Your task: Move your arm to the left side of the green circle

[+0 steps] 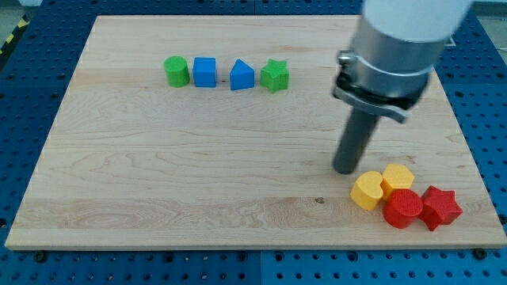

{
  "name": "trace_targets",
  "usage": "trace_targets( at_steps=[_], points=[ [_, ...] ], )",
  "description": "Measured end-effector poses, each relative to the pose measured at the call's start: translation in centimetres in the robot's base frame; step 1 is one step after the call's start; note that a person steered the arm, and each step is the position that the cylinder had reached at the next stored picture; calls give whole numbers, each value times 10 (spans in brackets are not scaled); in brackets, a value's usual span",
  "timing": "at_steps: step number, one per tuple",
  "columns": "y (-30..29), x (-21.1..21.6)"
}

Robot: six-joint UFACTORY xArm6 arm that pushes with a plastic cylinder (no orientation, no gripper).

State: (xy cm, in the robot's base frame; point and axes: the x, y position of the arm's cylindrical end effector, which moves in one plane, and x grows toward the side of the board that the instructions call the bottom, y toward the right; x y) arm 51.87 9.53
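**Approach barely begun**

There is no pincer, only my tip, moving near the yellow blocks. The green circle sits far off at the tabletop's upper left. Next I should sweep left, skirting the row's bottom.

A blue cube, blue triangle and green star are sitting in a far row; yellow and red blocks are clustering near right.
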Motion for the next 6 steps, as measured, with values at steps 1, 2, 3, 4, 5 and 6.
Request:
trace_targets(
  at_steps=[1, 2, 3, 4, 5, 6],
  points=[
    [-75, -20],
    [-169, -49],
    [-253, -94],
    [-291, -161],
    [-279, -187],
    [-253, -187]
  ],
)
